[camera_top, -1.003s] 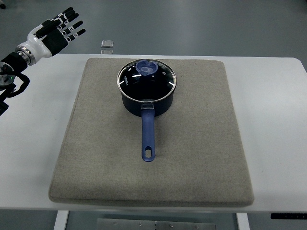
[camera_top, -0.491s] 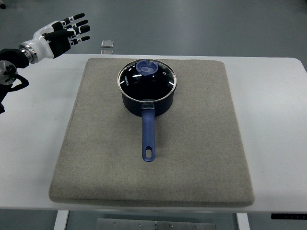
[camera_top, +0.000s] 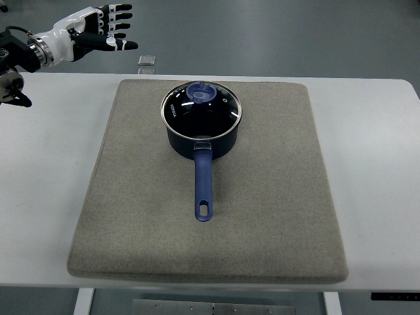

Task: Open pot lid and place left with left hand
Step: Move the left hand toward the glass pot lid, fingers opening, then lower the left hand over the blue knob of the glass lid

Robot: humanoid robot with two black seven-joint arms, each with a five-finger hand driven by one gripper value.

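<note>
A dark blue pot (camera_top: 201, 134) stands on the grey mat (camera_top: 262, 210), its long blue handle (camera_top: 202, 187) pointing toward the near edge. A glass lid (camera_top: 201, 110) with a blue knob (camera_top: 200, 94) rests on the pot. My left hand (camera_top: 105, 29) hovers at the far left, above the table's back edge and well left of the lid, with its fingers spread and holding nothing. The right arm does not show.
The mat lies on a white table (camera_top: 46, 170). A small grey block (camera_top: 147, 60) sits just beyond the table's back edge, close to the left hand.
My left hand has swung to the right, nearer the pot, with the fingers still spread. The pot and lid have not moved.
</note>
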